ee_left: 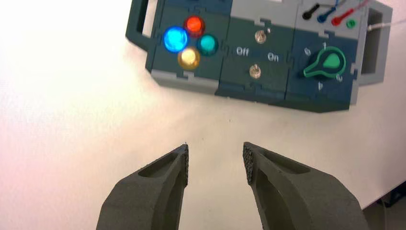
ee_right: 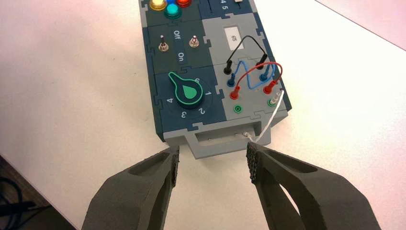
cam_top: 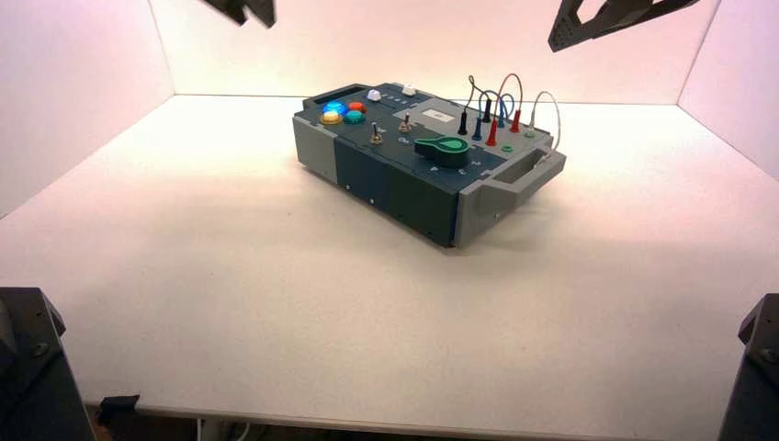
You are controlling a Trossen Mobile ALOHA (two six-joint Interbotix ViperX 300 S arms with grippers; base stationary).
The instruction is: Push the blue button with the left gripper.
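Above white tabletop, left gripper [ee_left: 215,163], angular matte fingers w/ ribbed pads, spread wide, holds nothing; glossy domed blue button [ee_left: 175,39] glows.

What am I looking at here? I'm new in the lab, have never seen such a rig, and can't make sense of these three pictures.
It is a robot with two arms, each ending in a two-fingered black gripper. One picture looks down from above and behind the arms; the other two come from cameras on the wrists, so each shows its own gripper's fingers in the foreground.

On the white table stands a practice box. It bears a cluster of round buttons, the blue button lit beside red, teal and yellow ones, two toggle switches, a green knob and plugged-in wires.

The left gripper hangs above the table, short of the box, fingers apart and holding nothing. The right gripper waits near the box's handle end, also open and empty.
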